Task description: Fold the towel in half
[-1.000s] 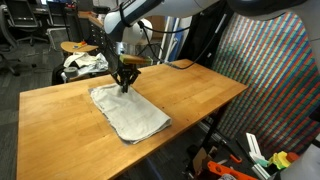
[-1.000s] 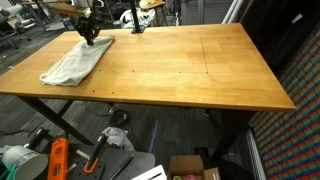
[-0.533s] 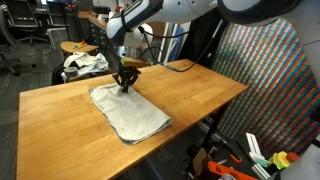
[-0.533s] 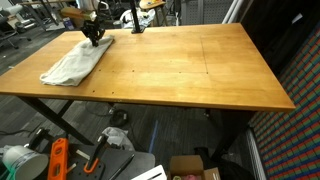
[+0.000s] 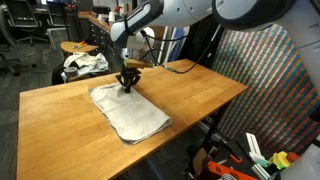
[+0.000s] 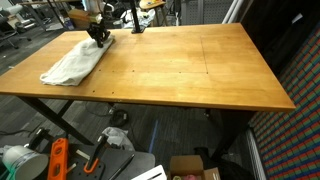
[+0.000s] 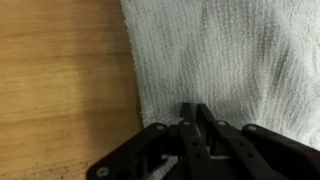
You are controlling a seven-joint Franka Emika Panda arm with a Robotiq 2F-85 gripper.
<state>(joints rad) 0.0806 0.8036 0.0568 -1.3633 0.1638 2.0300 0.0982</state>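
The towel (image 5: 130, 113) on the worktop (image 5: 200, 95) is pinched at its 12 o'clock edge by the closed claw (image 5: 126, 88)

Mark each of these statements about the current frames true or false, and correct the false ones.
1. The towel lies on a wooden table. True.
2. The fingers are spread wide above bare wood. False: in the wrist view they are closed together on the towel, close to its edge.
3. The towel is dark blue. False: it is whitish grey.
4. The gripper is down at one end of the towel, not at its middle. True.
5. The towel sits in the centre of the table. False: in an exterior view it lies at one end of the table, near a corner, with most of the wood bare.
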